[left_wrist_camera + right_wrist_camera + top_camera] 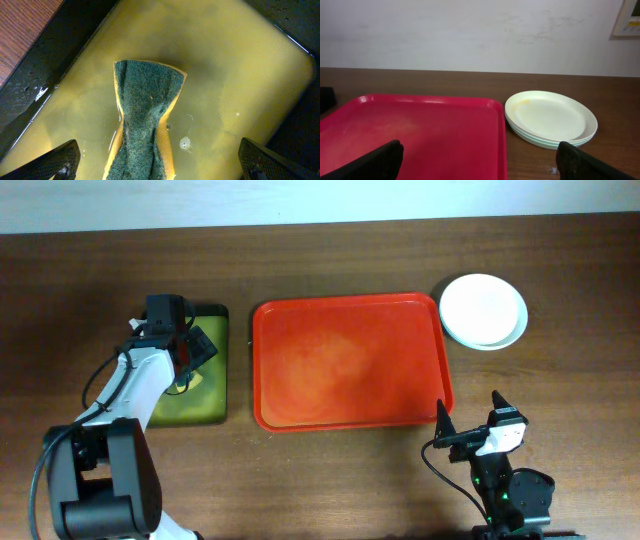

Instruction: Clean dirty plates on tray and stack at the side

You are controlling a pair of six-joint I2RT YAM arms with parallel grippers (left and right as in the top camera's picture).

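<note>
The plates [483,310] sit stacked on the table right of the red-orange tray [350,360], cream-white one on top with a faint yellow smear; they also show in the right wrist view [551,118]. The tray [420,135] holds no plates. My left gripper [192,348] is open over the olive-green tray [190,405], its fingers [155,162] apart on either side of a green-and-yellow sponge [145,120] that lies in yellowish water. My right gripper [470,425] is open and empty near the front edge, its fingers [480,160] wide apart facing the tray and plates.
The olive-green tray [240,65] has a black rim and stands left of the red-orange tray. A pale wall lies behind the table's far edge.
</note>
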